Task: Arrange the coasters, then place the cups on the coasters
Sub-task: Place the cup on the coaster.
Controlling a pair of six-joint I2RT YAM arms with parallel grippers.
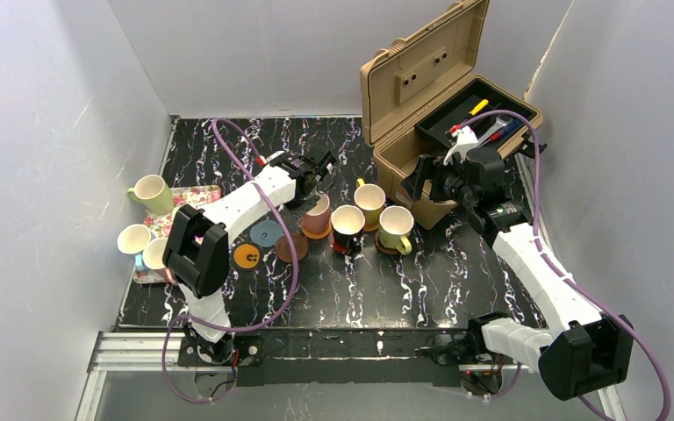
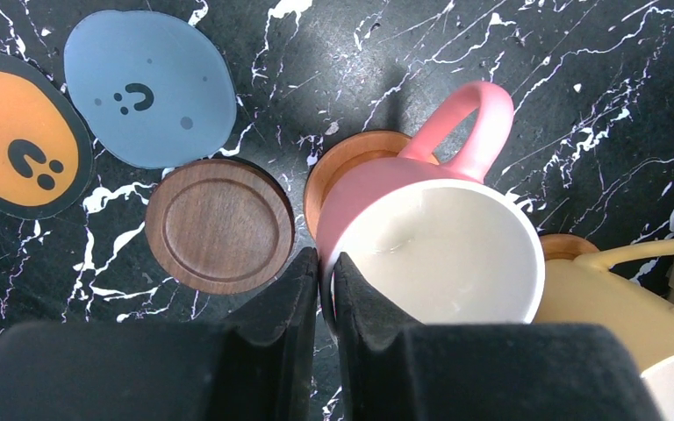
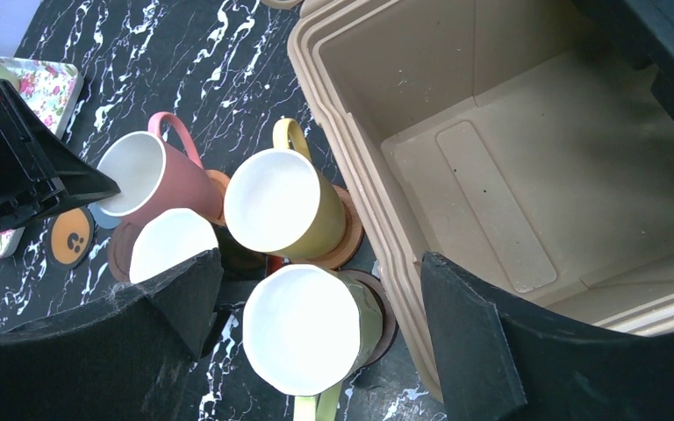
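I'm looking at a black, white-veined marble tabletop point(image 1: 456, 272) boxed in by plain white walls. An open tan toolbox point(image 1: 421, 96) sits in the upper right of the overhead frame, and a floral tray point(image 1: 195, 195) lies at the left edge.

By my reckoning the job is a little past halfway. Four cups stand in a cluster at the centre of the overhead view. They are the pink cup point(image 2: 377, 189), the black cup point(image 1: 347, 230), the yellow cup point(image 1: 369, 202) and the lime cup point(image 1: 395, 230), each with a coaster under it. The pink cup sits on an orange-brown coaster point(image 2: 342, 158), somewhat off-centre, I judge.

The left gripper point(image 2: 325, 263) has its fingers nearly together, pinched on the near rim wall of the pink cup.

Three coasters lie bare just left of that cluster. In the left wrist view the dark wood coaster point(image 2: 219, 224) is at centre left, the grey-blue coaster point(image 2: 149, 88) is upper left, and the orange coaster point(image 2: 13, 132) is at the far left edge.

Three cups wait by the tray. They are a green cup point(image 1: 151, 193), a pale cup point(image 1: 133, 239) and a third partly hidden by the left arm.

The right gripper point(image 3: 320, 272) hangs with its fingers wide apart and holds nothing. It is above the lime cup, beside the toolbox wall.
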